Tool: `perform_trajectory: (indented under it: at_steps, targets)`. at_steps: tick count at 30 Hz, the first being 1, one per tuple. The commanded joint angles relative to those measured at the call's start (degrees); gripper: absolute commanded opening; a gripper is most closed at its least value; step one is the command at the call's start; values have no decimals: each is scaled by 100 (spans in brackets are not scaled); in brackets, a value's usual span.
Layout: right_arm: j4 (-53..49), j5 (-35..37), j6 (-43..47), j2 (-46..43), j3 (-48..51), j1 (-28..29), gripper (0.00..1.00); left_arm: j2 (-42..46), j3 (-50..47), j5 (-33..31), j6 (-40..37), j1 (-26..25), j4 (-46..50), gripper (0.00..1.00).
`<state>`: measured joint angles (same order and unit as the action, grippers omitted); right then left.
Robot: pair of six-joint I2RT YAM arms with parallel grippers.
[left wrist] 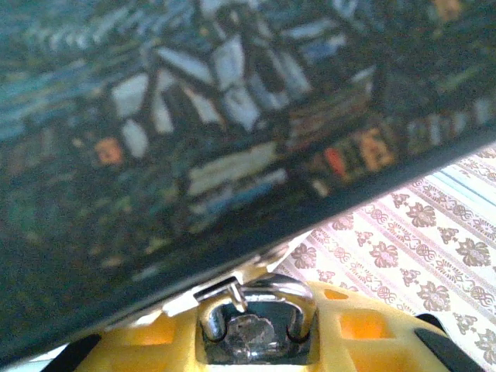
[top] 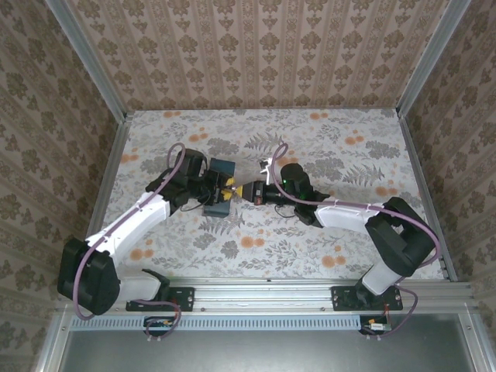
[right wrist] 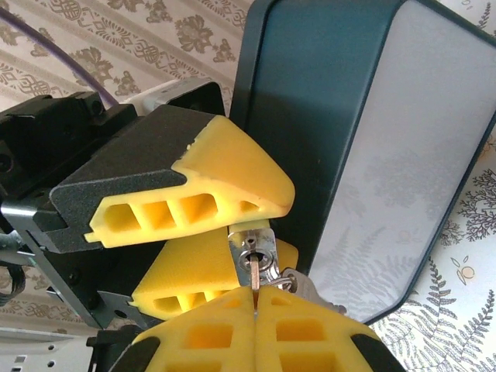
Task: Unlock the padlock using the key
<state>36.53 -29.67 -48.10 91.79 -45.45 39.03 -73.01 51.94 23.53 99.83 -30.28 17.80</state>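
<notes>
Right gripper (right wrist: 255,301) clamped on key (right wrist: 255,273), blade tip at padlock (right wrist: 260,246) keyway; left gripper (right wrist: 267,231) pinching padlock. Insertion step, judged; next: open right gripper, letting go of key

Table (top: 325,155): grey fern-and-flower cloth, orange blooms scattered. Dark blue box (top: 223,166) on cloth, touching left gripper (top: 225,191), just left of right gripper (top: 242,191); tilted, underside contact hidden.
</notes>
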Motion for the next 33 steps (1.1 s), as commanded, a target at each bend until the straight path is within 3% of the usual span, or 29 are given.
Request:
perform_trajectory:
  at_steps: [1, 8, 15, 19, 22, 24, 26, 28, 33]
  targets:
    - [635, -438, 55, 205, -597, 261, 4, -17, 316, 903, -226, -273, -350, 0]
    - [248, -440, 371, 12, -680, 262, 7, 174, 157, 805, -163, -182, -214, 0]
    - [-2083, -705, 2001, -973, -500, -40, 42, 560, 92, 862, -488, 361, 623, 0]
    - [-3345, -876, 2852, -1328, -579, -392, 47, 639, 102, 840, -526, 383, 781, 0]
    - [-3890, -583, 3841, -1577, -607, -363, 46, 630, 128, 888, -537, 383, 797, 0]
    - [-3679, 60, 4587, -1771, -350, -164, 41, 613, 169, 912, -578, 386, 860, 0]
    - [-2400, 251, 5357, -1958, 292, -41, 39, 596, 217, 955, -651, 383, 989, 0]
    - [-1209, 916, 5907, -2016, 659, 98, 41, 578, 278, 970, -721, 383, 1120, 0]
    - [-735, 2211, 7791, -1560, 418, 524, 40, 543, 351, 982, -781, 383, 1235, 0]
